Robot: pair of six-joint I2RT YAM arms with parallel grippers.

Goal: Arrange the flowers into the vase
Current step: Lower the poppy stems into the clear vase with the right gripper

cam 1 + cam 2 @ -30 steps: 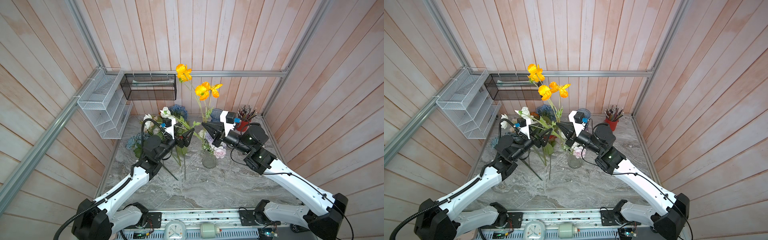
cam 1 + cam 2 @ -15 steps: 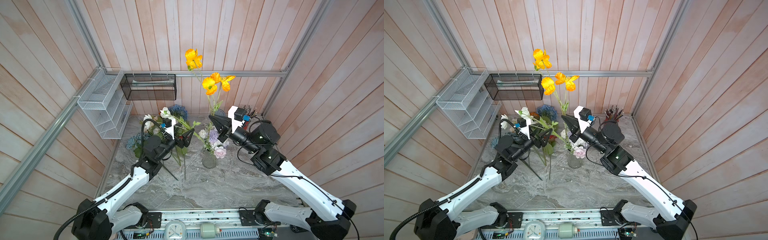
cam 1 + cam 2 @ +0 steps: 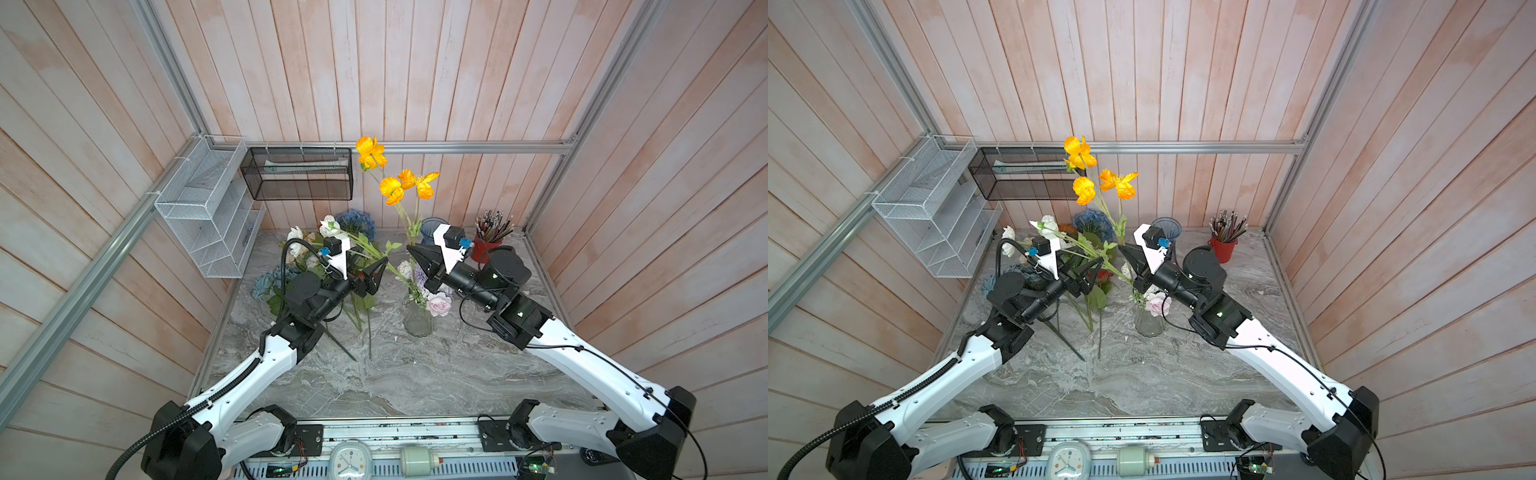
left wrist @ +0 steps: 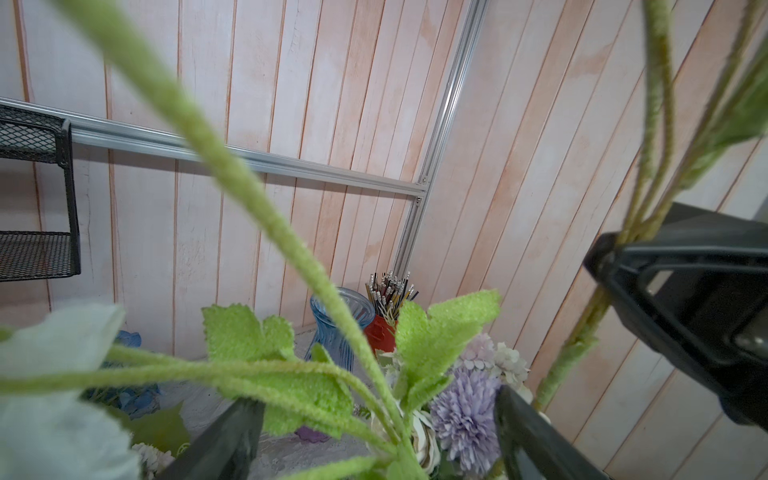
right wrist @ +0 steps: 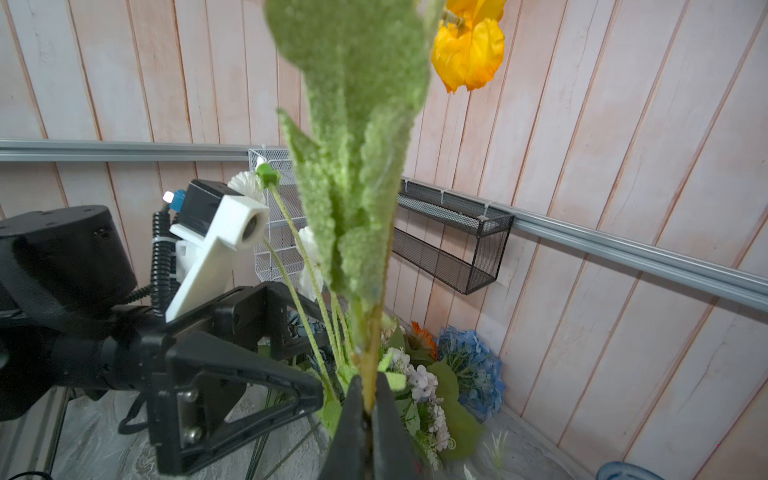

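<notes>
Seen only in right wrist view: right tool clamped on stem of orange poppies, over vase mid-tabletop; left tool held apart, white poppy stems between, leaves blocking its camera; flowers piled far left, pencil pot far right

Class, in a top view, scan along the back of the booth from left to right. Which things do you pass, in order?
white wire rack → black mesh shelf → blue hydrangea → blue glass vase → red pot of pencils
</notes>
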